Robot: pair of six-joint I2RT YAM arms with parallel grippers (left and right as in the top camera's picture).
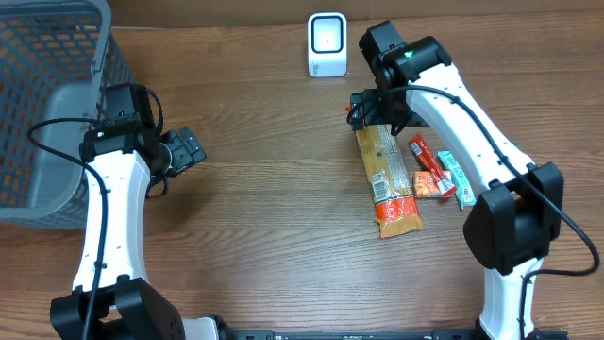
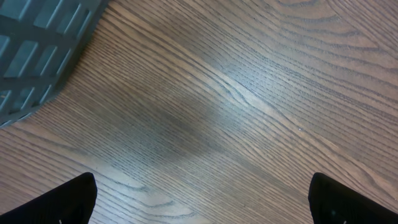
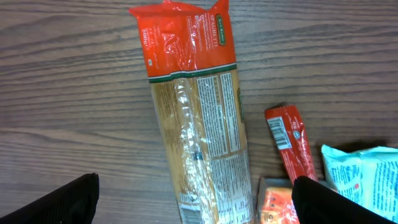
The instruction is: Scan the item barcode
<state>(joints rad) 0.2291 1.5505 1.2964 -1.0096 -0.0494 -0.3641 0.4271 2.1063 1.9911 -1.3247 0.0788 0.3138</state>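
Note:
A long spaghetti packet (image 1: 387, 179) with an orange end lies flat on the wooden table right of centre. In the right wrist view the spaghetti packet (image 3: 199, 124) runs between the fingers, its printed label facing up. My right gripper (image 1: 377, 111) hangs open over the packet's far end, and its spread jaws (image 3: 196, 199) are well above the packet, not touching it. A white barcode scanner (image 1: 327, 44) stands at the back edge. My left gripper (image 1: 189, 149) is open over bare wood at the left, with nothing between its fingers (image 2: 202, 199).
A red stick packet (image 1: 425, 156), an orange packet (image 1: 429, 186) and a teal packet (image 1: 455, 179) lie just right of the spaghetti. A grey mesh basket (image 1: 47, 113) fills the far left, and its corner (image 2: 37, 43) shows in the left wrist view.

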